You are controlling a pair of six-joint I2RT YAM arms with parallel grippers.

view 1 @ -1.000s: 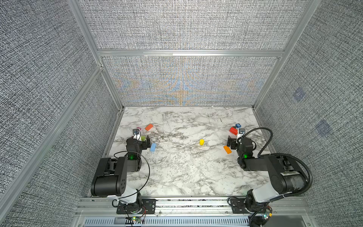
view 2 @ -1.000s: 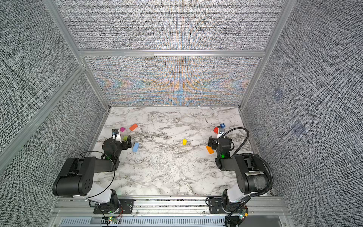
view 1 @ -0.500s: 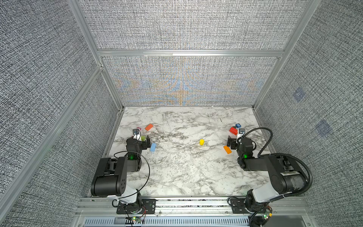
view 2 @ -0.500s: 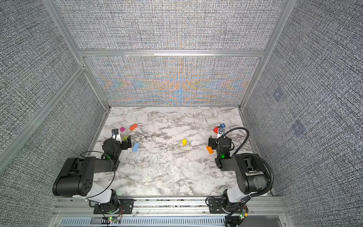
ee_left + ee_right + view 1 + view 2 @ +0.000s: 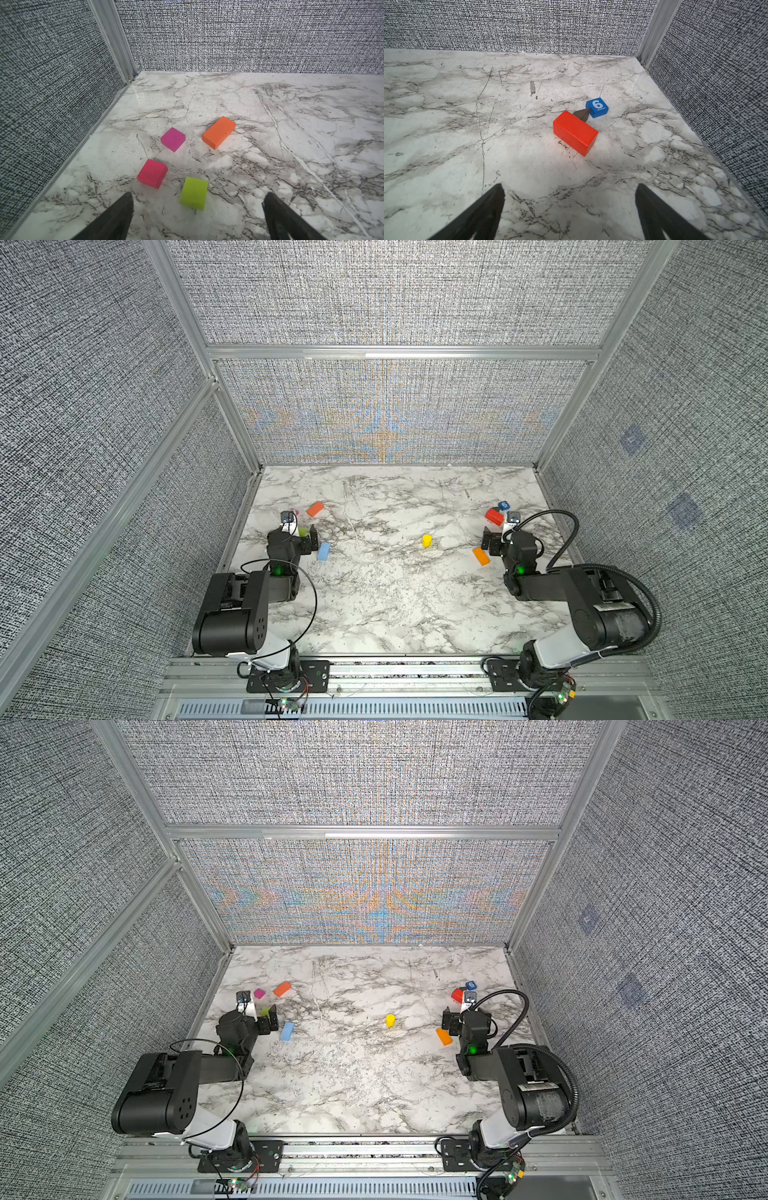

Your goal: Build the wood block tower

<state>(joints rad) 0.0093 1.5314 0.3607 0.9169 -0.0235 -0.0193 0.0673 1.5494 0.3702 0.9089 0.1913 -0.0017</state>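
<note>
Walls: we see grey woven fabric panels (image 5: 83, 448) at the back and both sides in both top views.
Frame: silver aluminium bars (image 5: 399, 352) cross the upper middle.
Floor: we see a white, grey-veined marble-look tabletop (image 5: 395, 605) filling the lower centre.
Light: we notice coloured moiré on the back panel (image 5: 386, 427).

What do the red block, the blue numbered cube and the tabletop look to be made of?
Red block: probably painted wood; opaque glossy coat, crisp edges, a small dark speck on top.
Blue cube: likely the same, with a white printed 6.
Tabletop: marble-pattern surface, perhaps laminate rather than stone; smooth, faintly reflective, finely scratched.
</note>
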